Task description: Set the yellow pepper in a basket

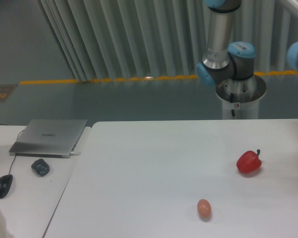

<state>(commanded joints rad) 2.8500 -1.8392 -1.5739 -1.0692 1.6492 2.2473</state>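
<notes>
White matte table point(153, 163), glossy red pepper point(249, 162), smooth tan egg point(204, 208)

One red pepper point(249, 162), one egg point(204, 208), one laptop point(49, 137), one computer mouse point(3, 186), one small dark object point(40, 166).

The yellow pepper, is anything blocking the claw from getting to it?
I can't tell. Right now this picture shows no yellow pepper, no claw and no basket. On the white table I only see a red pepper and an egg. Only part of the robot arm shows, at the top right.
</notes>
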